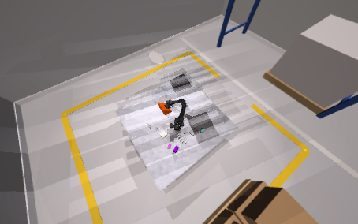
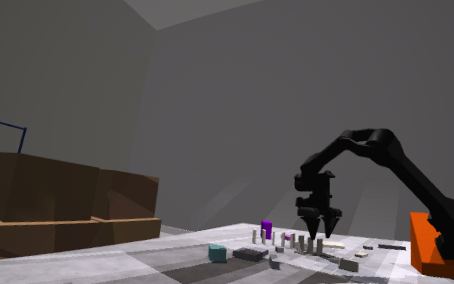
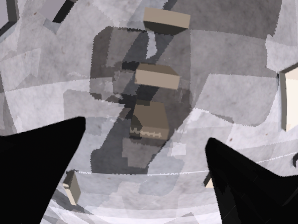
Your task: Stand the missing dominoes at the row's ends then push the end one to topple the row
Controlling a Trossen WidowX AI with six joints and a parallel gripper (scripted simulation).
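Note:
A row of small beige dominoes (image 2: 292, 240) (image 3: 157, 79) stands upright, running away from the gripper; it shows only as specks in the top view. My gripper (image 2: 321, 237) (image 3: 148, 133) is open, pointing down, its fingertips wide apart on either side of the row's near-end domino (image 2: 320, 246) (image 3: 150, 114). That domino appears upright, touches neither finger, and stands close to its neighbour. Its base is hard to make out in shadow. A beige block (image 2: 348, 264) (image 3: 72, 187), perhaps a loose domino, lies on the table nearer the exterior camera.
A purple block (image 1: 176, 149) (image 2: 266, 229) and a pink block (image 1: 169, 146) are near the row's far end. A teal block (image 1: 203, 130) (image 2: 217, 253) and dark flat block (image 2: 250, 254) lie to one side, a cream block (image 1: 163, 134) (image 3: 291, 97) to the other. An orange piece (image 1: 164, 108) (image 2: 425, 245) is at the arm's base.

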